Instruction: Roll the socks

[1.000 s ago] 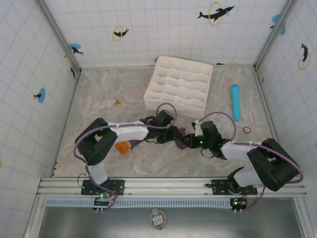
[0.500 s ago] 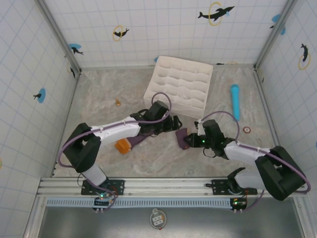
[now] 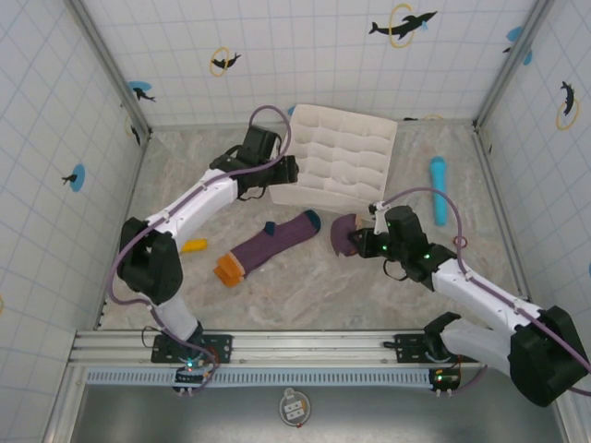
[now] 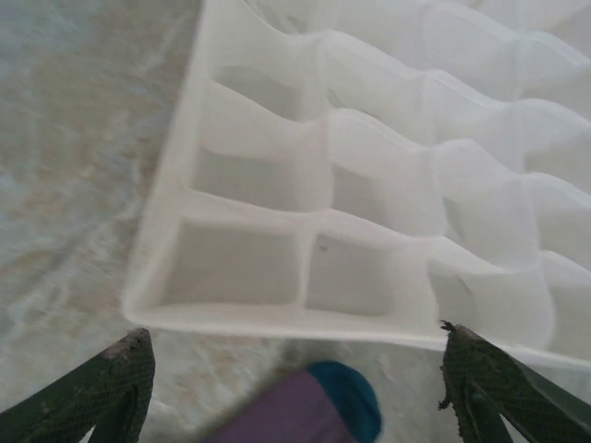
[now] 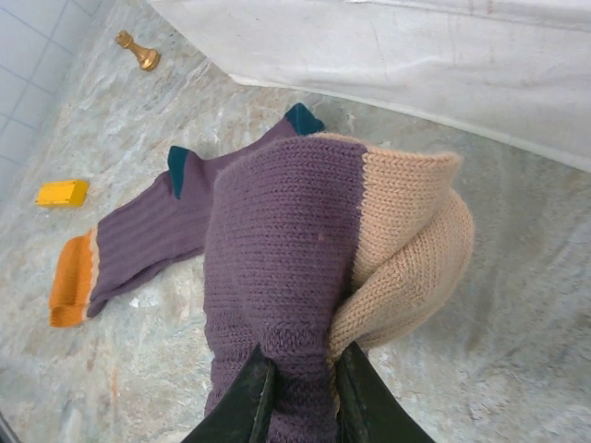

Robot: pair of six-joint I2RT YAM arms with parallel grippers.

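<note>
One purple sock (image 3: 268,245) lies stretched flat on the table, its orange cuff (image 3: 228,269) toward the near left and a teal tip toward the organizer. In the right wrist view this flat sock (image 5: 148,231) lies behind the held one. My right gripper (image 3: 362,243) is shut on the other sock (image 3: 345,233), a bunched purple piece with a tan heel (image 5: 416,249), pinched between the fingers of that gripper (image 5: 300,369). My left gripper (image 3: 284,172) hangs open over the organizer's front left corner. In its own view, the left gripper (image 4: 295,355) has nothing between its fingers and the flat sock's teal tip (image 4: 346,411) lies below.
A white compartment organizer (image 3: 337,157) stands at the back middle, its front edge (image 4: 277,318) right under the left gripper. A light blue cylinder (image 3: 438,189) lies at the right, a red ring (image 3: 460,242) near it. A yellow block (image 3: 193,245) and a small gold rook (image 3: 221,191) sit at the left.
The left gripper has let go of the orange-cuffed sock and swung back to the organizer. That sock now lies stretched out flat. The right gripper has shifted slightly back with its sock.
</note>
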